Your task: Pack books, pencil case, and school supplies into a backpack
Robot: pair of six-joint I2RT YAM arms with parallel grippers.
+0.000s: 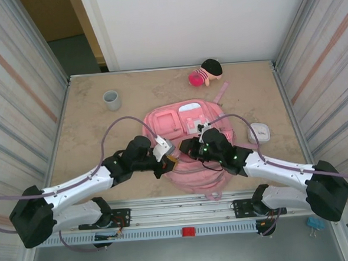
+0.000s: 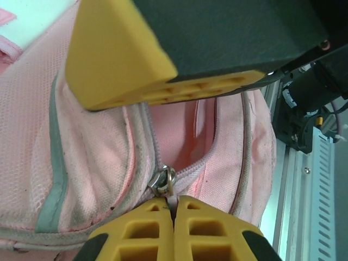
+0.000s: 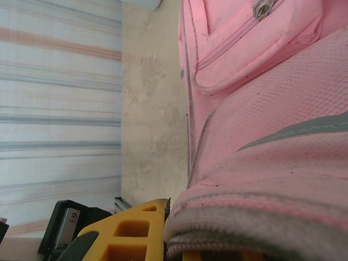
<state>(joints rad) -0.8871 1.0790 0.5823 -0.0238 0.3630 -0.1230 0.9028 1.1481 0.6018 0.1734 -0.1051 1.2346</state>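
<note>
**Q:** Beige mottled tabletop (image 1: 91, 129), large pink fabric backpack (image 1: 161, 122) at centre. What are the grippers doing?

**A:** Left gripper (image 2: 174, 202) is pinched together on the silver zipper pull (image 2: 166, 182). The right gripper (image 1: 185, 147), at its 12 o'clock, apparently clamps the rim. The opening gapes toward 12, so the pull is probably toward 6.

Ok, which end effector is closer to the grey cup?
Left. The left end effector, pinching the zipper pull of the backpack, sits to the near right of the cup. The right end effector grips the backpack farther right.

The backpack (image 1: 185, 121) is pink mesh with grey stripes, its zip pull (image 2: 166, 179) silvery; the doll (image 1: 205, 73) pink and black, perhaps striped; the table (image 1: 91, 129) mottled beige.
</note>
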